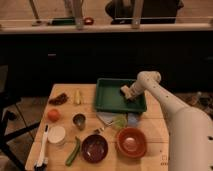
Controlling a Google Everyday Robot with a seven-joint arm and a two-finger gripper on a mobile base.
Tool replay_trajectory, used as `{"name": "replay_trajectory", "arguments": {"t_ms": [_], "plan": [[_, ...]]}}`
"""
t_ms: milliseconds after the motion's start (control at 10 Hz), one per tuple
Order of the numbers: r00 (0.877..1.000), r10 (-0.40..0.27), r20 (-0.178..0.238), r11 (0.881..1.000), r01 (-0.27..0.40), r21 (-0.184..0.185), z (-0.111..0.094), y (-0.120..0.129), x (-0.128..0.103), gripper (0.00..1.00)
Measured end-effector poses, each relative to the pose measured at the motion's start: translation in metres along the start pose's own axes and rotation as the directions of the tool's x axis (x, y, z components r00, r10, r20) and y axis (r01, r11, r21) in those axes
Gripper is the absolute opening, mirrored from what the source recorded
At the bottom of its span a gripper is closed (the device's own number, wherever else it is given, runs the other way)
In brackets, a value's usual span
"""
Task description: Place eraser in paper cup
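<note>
The paper cup (56, 134) is short, white and wide-mouthed, and stands upright near the front left of the wooden table (155, 117). My gripper (126, 92) is inside the green tray (112, 102) at its right side, far from the cup, with the white arm coming in from the right. A small pale object sits right at the gripper; I cannot tell whether it is the eraser. No eraser shows elsewhere.
A small steel cup (79, 120) stands right of the paper cup. A dark red bowl (94, 148) and an orange bowl (131, 142) sit at the front. An orange fruit (53, 115), a green vegetable (73, 151) and a white brush (42, 147) lie on the left.
</note>
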Motion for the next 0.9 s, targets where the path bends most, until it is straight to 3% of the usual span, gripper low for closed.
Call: {"name": "replay_trajectory", "arguments": {"t_ms": [600,800,900], "plan": [[1.000,-0.006,0.002,1.000,0.006,0.000,-0.001,0.000,0.001,0.00],[0.993,-0.115,0.025,0.993,0.116,-0.018,-0.016,0.018,0.001,0.00],[0.981,-0.188,0.047,0.982,0.189,-0.023,-0.031,0.030,-0.004,0.00]]}}
